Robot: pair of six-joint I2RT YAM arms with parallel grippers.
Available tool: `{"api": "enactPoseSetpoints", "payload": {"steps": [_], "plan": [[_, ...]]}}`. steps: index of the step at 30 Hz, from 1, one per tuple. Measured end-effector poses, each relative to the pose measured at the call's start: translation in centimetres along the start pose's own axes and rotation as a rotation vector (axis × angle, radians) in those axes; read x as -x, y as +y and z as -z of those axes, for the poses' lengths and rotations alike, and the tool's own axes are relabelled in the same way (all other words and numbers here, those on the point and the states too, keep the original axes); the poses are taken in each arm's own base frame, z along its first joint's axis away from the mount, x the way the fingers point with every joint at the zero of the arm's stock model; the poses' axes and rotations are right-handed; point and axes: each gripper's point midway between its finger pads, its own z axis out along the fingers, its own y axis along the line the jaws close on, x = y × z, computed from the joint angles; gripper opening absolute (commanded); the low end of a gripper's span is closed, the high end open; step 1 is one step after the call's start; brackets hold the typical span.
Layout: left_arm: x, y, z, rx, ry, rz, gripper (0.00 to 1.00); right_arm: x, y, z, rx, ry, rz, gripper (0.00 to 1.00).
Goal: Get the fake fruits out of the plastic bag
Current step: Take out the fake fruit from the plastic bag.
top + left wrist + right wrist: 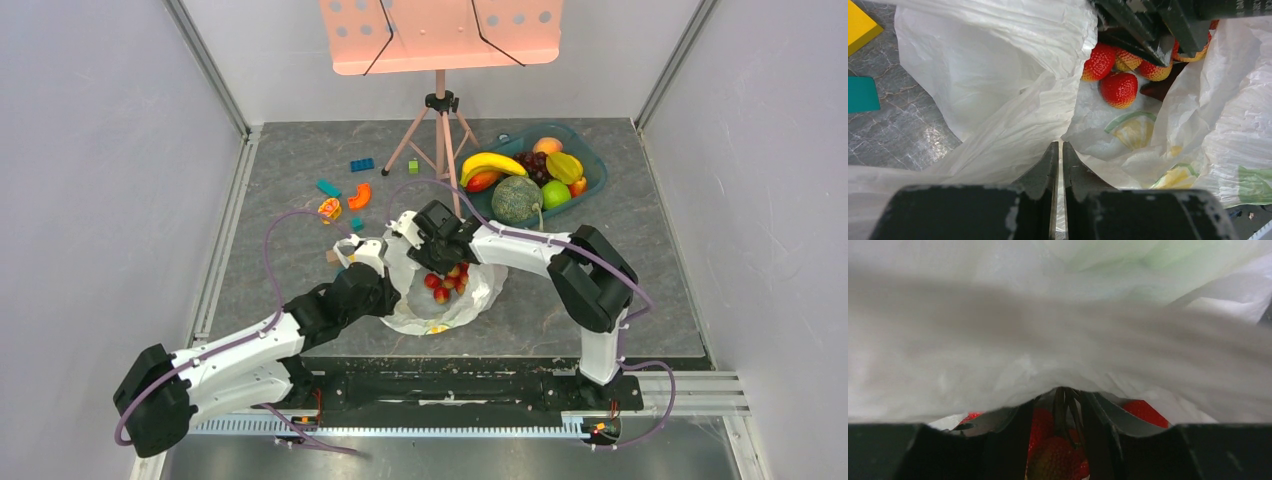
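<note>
- The thin, crinkly, translucent white plastic bag (pixel 486 288) (pixel 998 75) (pixel 1048 340) with a yellow-green print lies at the middle of the grey stone-patterned bench (pixel 620 300), close to its near edge. Its mouth is open upward.
- The left gripper (pixel 372 256) (pixel 1058 147) is at the bag's left rim. Its fingers are clenched almost together, with a fold of the white film pinched between them.
- The right gripper (pixel 443 255) (pixel 1060 395) (pixel 1158 30) reaches into the bag's mouth from the far right side.
- Its fingers stand partly apart, on either side of the dark stem and one berry of the cluster of glossy red plastic strawberries (pixel 447 280) (pixel 1118 89) (pixel 1053 460).
- Whether the fingers press on the berry or only flank it, I cannot tell. Bag film drapes over the fingertips in the right wrist view.
- The strawberry cluster rests inside the bag on its bottom.
- The bright yellow plastic banana bunch (pixel 490 163) lies outside the bag in the teal plastic tray (pixel 597 165) toward the bench's far right corner.
</note>
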Motion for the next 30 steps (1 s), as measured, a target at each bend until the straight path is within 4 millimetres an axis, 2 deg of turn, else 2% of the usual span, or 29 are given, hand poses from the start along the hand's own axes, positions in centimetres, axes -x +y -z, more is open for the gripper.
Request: {"api": "enactPoseSetpoints", "payload": {"steps": [8,12,16,25,29,30], "plan": [[0.3,-0.1,0.2,-0.006,-0.012,0.004,0.11,-0.7,0.2,-0.6,0.018,0.042,0.027,0.56],[0.2,0.0,0.3,-0.007,-0.013,0.004,0.12,-1.1,0.2,-1.3,0.019,0.065,0.037,0.56],[0.1,0.1,0.2,-0.004,-0.011,0.005,0.12,-1.1,0.1,-1.4,0.019,0.069,0.043,0.40],[0.2,0.2,0.2,-0.001,-0.012,0.007,0.11,-1.1,0.2,-1.5,0.024,0.069,0.051,0.17],[0.2,0.2,0.2,0.000,-0.013,0.008,0.12,-1.0,0.3,-1.4,0.034,0.064,0.059,0.00],[0.2,0.3,0.2,0.001,-0.013,0.009,0.12,-0.9,0.4,-1.4,0.038,0.060,0.060,0.00]]}}
